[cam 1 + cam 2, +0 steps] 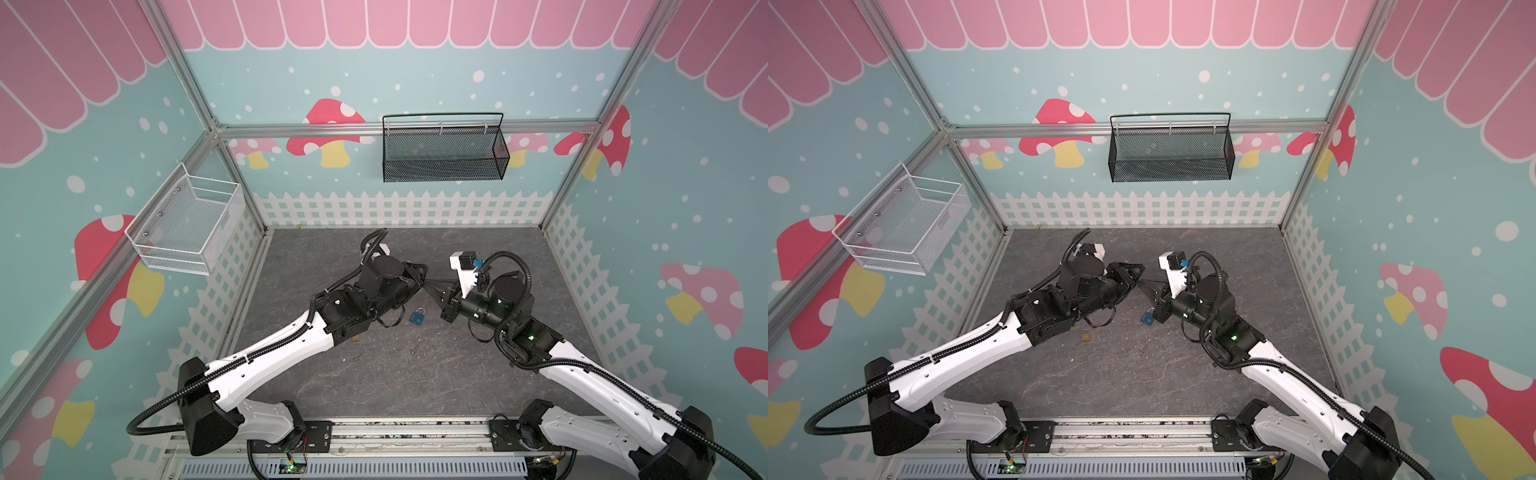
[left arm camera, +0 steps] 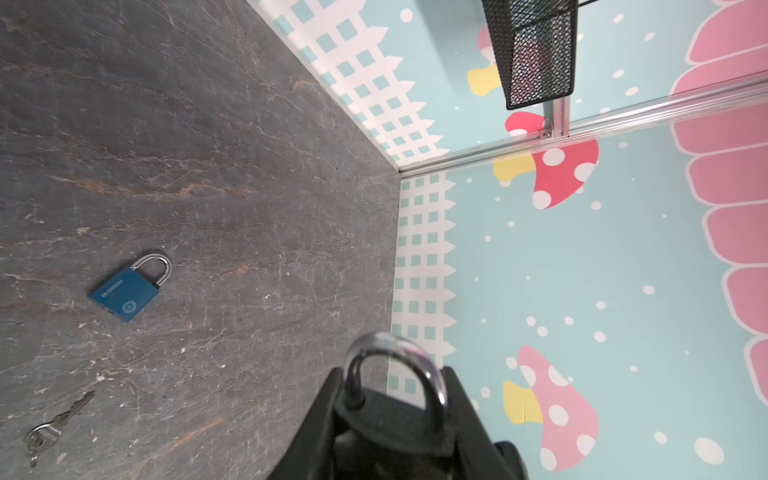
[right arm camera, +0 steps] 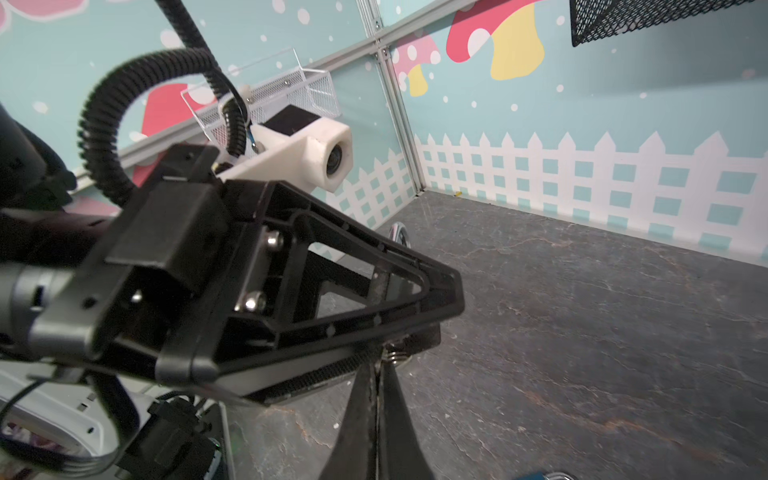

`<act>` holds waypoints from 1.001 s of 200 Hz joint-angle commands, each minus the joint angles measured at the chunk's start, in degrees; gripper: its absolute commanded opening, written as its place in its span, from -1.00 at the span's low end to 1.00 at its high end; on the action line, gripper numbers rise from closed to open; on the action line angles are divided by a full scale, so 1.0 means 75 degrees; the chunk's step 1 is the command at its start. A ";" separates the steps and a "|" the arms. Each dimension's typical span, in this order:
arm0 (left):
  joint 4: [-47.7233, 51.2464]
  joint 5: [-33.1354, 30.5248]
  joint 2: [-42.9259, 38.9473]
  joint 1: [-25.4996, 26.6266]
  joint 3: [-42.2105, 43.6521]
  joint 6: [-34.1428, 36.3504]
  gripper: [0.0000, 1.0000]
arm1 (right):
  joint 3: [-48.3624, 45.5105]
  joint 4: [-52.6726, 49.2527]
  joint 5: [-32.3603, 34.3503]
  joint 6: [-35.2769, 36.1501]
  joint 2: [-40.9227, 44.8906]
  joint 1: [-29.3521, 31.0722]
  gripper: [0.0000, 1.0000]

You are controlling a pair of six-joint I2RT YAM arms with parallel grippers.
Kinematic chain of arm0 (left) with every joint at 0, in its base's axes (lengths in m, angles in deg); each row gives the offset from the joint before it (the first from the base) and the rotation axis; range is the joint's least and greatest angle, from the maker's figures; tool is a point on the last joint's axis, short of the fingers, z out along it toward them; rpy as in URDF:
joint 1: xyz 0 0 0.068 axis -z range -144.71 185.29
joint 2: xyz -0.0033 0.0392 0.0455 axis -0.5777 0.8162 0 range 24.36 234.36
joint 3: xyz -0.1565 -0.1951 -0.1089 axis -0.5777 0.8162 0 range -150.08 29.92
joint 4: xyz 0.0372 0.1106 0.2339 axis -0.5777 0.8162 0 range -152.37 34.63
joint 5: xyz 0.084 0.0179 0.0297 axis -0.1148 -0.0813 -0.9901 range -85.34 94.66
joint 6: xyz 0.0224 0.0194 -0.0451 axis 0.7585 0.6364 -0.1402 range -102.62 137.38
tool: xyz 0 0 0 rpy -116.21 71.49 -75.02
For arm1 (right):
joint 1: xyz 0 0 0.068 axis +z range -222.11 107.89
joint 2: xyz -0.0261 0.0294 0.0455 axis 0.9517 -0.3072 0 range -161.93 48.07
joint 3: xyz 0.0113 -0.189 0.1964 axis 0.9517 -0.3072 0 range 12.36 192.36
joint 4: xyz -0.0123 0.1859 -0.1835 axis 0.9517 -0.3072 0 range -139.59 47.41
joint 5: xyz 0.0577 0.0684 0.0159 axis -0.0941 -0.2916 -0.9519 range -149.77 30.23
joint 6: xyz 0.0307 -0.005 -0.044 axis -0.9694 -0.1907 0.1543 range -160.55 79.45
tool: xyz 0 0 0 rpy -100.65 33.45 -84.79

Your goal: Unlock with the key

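Left wrist view: left gripper [image 2: 394,386] is clamped on the black padlock [image 2: 395,419], with one black plastic finger on each flat side of the body. The padlock body is matte and dark. Its shackle [image 2: 432,374] is a polished steel arch that stands clear past the fingertips and looks seated.

Landmark: blue padlock [image 1: 417,316], lying flat on the grey stone-patterned table [image 2: 208,145]. The held lock hangs off the table, just beyond the blue padlock on the side away from the arm bases.

Key relation: in both top views the two grippers meet almost tip to tip. The held lock's long axis runs from shackle to base, and the base is turned toward the right arm. I judge the keyway sits on that base, though it can't be seen.

Right gripper [image 3: 376,374]: its thin black fingers are pressed together and point straight at the lock's base. A small ridged metal piece [image 3: 392,355] shows at their tips, touching or just short of the body. It's probably the key, but too small to confirm.

The right arm is the nearer one for inserting and turning; the left arm only needs to hold the lock steady.

Also on the table:
- A small brass padlock [image 1: 1086,335] lies left of the blue padlock.
- A loose key [image 2: 58,422] on a ring lies near the blue padlock.
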 commanded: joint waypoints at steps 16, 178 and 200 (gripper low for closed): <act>-0.1212 0.1428 -0.0073 0.0709 0.0089 -0.0236 -1.00 | -0.0303 0.1604 -0.1151 -0.1832 -0.0262 0.0100 -1.00; -0.0500 0.0416 -0.0512 0.0528 0.0152 0.0476 -1.00 | -0.0939 0.0084 0.0628 -0.1140 0.1064 0.0026 -1.00; -0.0357 0.0228 -0.0501 0.0531 0.0118 0.0735 -1.00 | -0.0999 0.0032 0.0704 -0.0924 0.1177 0.0032 -1.00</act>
